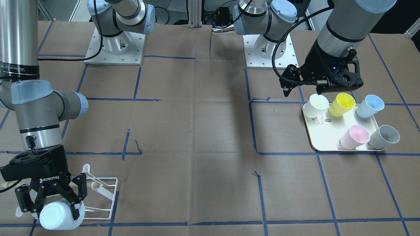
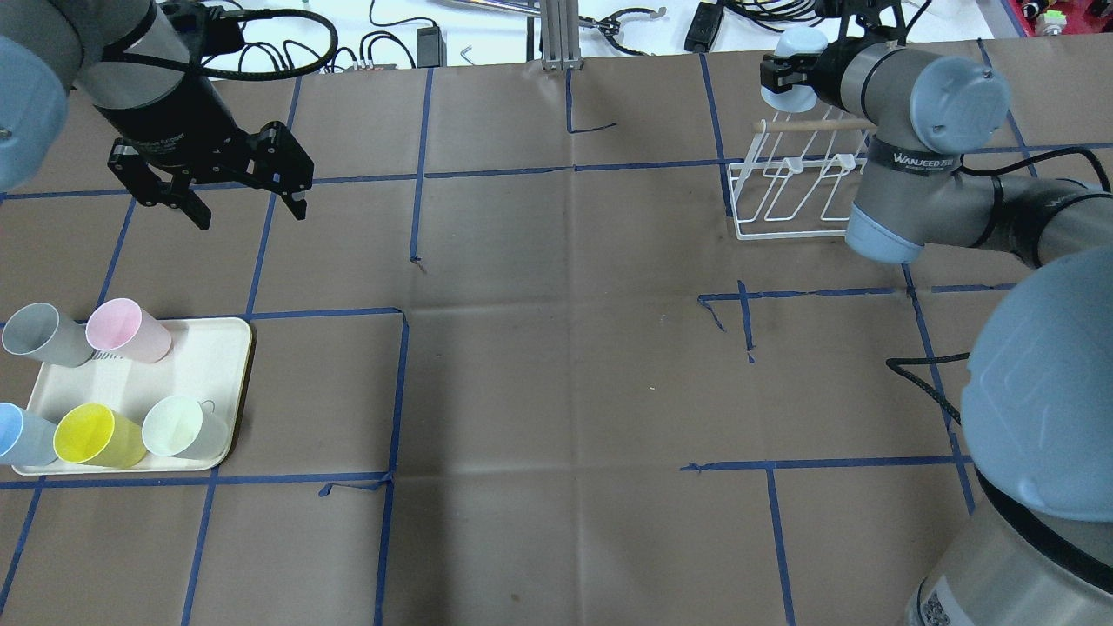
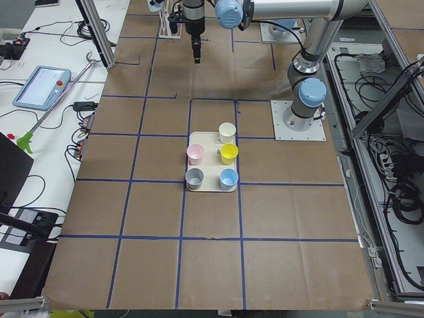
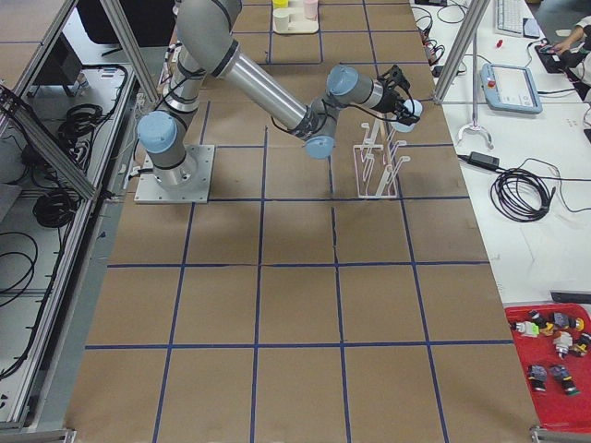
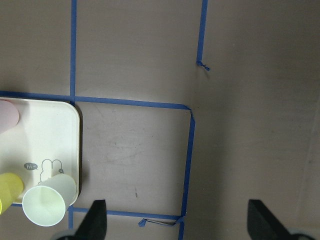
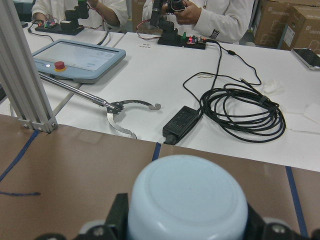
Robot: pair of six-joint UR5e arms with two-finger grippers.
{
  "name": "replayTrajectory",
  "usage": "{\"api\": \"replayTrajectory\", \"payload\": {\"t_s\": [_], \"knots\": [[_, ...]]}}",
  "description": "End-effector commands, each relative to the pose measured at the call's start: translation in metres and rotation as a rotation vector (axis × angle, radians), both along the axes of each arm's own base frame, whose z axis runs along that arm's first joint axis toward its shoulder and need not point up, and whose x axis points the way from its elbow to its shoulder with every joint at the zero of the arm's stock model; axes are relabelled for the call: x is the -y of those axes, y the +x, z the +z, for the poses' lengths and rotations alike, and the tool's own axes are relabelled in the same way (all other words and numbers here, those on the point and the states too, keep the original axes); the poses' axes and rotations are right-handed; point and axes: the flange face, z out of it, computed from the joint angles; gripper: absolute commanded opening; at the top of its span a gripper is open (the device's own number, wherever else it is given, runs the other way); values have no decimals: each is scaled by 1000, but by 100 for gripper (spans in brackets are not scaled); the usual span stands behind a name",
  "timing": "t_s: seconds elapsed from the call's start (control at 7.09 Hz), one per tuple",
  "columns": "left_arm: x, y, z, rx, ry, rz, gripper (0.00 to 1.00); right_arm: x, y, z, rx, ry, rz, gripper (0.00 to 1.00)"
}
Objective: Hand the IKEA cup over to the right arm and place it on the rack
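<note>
Two claws. The right claw [image 1: 52, 201] is pinching a pale bluish-white plastic cup [image 1: 57, 219] by its sides, with the cup lying sideways and its closed base facing away from the robot. The left claw [image 2: 250, 209] is spread and empty, hanging above the brown paper-covered surface [image 2: 556, 365] near the tray. The held cup is at the far end of the small white wire rack [image 2: 783, 198], just past its light wooden dowel [image 2: 817, 125]. I can't tell whether it touches a peg yet.

Judged risks:
- The cup mouth may be off-line with the peg, so the rim could catch on a wire or the dowel and shove or tip the light rack.
- If the claw lets go before the cup is seated, the cup would drop and roll toward the near surface edge.

Counts:
- Two arms.
- One rack.
- One cream rectangular tray [image 2: 209, 348].
- Six cups in all.
- One cup is in the right claw.
- Five cups are on the tray: grey [image 2: 43, 335], pink [image 2: 130, 330], pale blue [image 2: 22, 435], yellow [image 2: 100, 435] and pale green-white [image 2: 183, 428].
- The tray sits well apart from the rack, at the opposite end of the surface.
</note>
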Motion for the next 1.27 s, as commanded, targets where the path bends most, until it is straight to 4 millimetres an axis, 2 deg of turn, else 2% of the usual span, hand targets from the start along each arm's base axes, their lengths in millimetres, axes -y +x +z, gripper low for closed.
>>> {"api": "replayTrajectory", "payload": {"t_s": [0.0,0.14,0.28,0.42,0.56,0.85,0.99,1.13], "knots": [[-33,78,-18,-21,37,-18,99,1,0,-6,5,4,-2,41],[-58,119,-32,-38,49,-31,99,2,0,-4,13,-2,3,90],[-80,155,-50,-47,52,-17,99,1,2,-4,13,0,5,99],[-96,173,-65,-49,46,-32,99,1,1,-5,12,5,2,100],[-106,182,-87,-51,40,-37,99,2,1,-3,15,5,1,100],[-114,177,-129,-51,32,-32,98,16,5,33,7,-74,20,100],[-113,178,-153,-46,28,-34,97,14,21,34,9,-79,44,100],[-120,173,-179,-47,31,-37,97,12,30,38,29,-77,44,100]]}}
